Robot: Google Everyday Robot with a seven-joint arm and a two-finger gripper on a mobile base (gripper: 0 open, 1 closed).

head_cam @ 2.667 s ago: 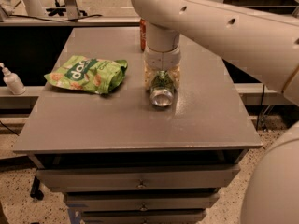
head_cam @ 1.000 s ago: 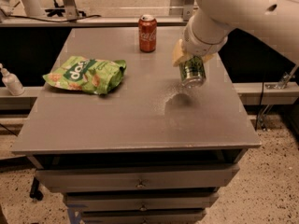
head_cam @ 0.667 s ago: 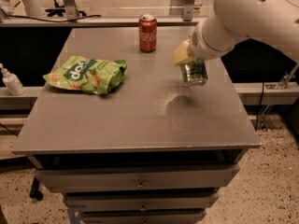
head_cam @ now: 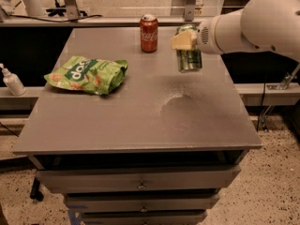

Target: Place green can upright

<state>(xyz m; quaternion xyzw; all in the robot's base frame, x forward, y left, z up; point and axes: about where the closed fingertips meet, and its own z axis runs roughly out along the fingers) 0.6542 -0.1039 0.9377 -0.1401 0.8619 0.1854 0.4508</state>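
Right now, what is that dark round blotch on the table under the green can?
Camera view: it looks like a stain, not a shadow. The gripper, at the table's far right, holds the green can in the air. Same view: the red can has a small pale shine on its top.

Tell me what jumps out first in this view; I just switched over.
A large white arm reaches in from the right. Its gripper is shut on the green can, fingers near the top, and holds it roughly upright above the back right of the grey table. A red can stands upright at the back edge, just left of it, and a green snack bag lies flat on the left side.
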